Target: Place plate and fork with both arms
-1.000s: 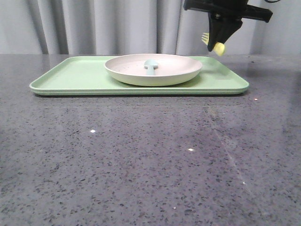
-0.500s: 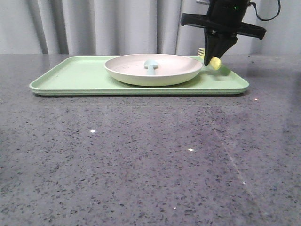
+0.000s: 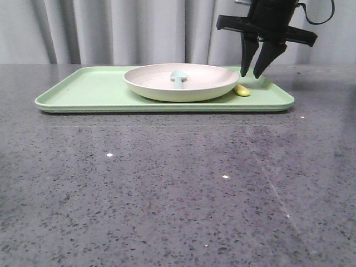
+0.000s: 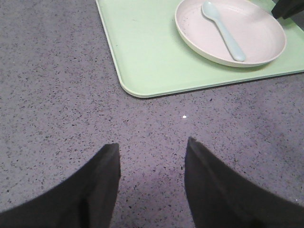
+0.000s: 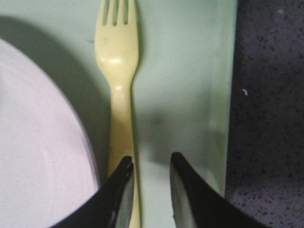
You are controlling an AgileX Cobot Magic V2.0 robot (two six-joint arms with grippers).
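Two arms shared the job, and both sets of fingers were parted and empty. Farthest left, the left gripper (image 4: 151,183) hung over bare worktop (image 3: 167,189), short of the near corner of the tray (image 3: 83,89), touching nothing. On the tray sat the plate (image 3: 194,89), right of the tray's centre, with a light-blue spoon (image 4: 223,29) lying inside it.

The plate looked stiff and light, probably plastic with a smooth, slippery face; its raised rim seemed the only place to pinch, and a grip there would likely tip it unless kept level.

Just right of the plate lay the fork (image 5: 118,85), flat on the tray between the plate's edge and the tray's right rim, tines pointing away from the robot. It appeared to be a small, light, rigid plastic piece, thin enough to skid or twist under the fingers; the narrow handle would be the sensible hold. In the front view only its rounded handle end (image 3: 242,90) showed past the plate.

The right gripper (image 3: 256,72) stood above that handle end, tips pointing down and clear of the tray. From the wrist camera the handle ran under one finger (image 5: 118,194) rather than between the pair, so the fork sat slightly plate-side of the gap. It looked already set down.
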